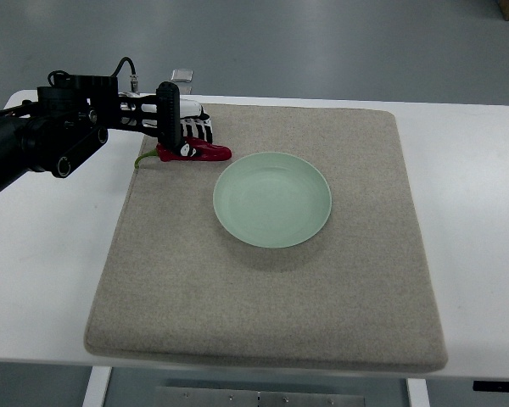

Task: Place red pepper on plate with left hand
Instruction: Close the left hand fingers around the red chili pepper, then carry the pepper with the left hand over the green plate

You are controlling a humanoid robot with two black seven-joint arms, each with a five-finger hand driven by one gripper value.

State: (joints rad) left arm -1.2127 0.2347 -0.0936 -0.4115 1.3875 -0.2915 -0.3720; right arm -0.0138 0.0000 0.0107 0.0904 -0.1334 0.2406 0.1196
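Note:
A red pepper (205,153) with a green stem (141,160) lies at the far left of the beige mat (271,288), just left of the pale green plate (272,199). My left hand (185,136) reaches in from the left edge and sits right over the pepper's stem end. Its black and white fingers (197,127) curl down around the pepper, whose red tip sticks out to the right towards the plate. Whether the pepper is touching the mat or raised off it cannot be made out. Nothing lies on the plate. The right arm does not show.
The mat covers most of a white table (42,280). A small metal fitting (181,76) sits at the table's far edge behind the hand. Grey floor lies beyond.

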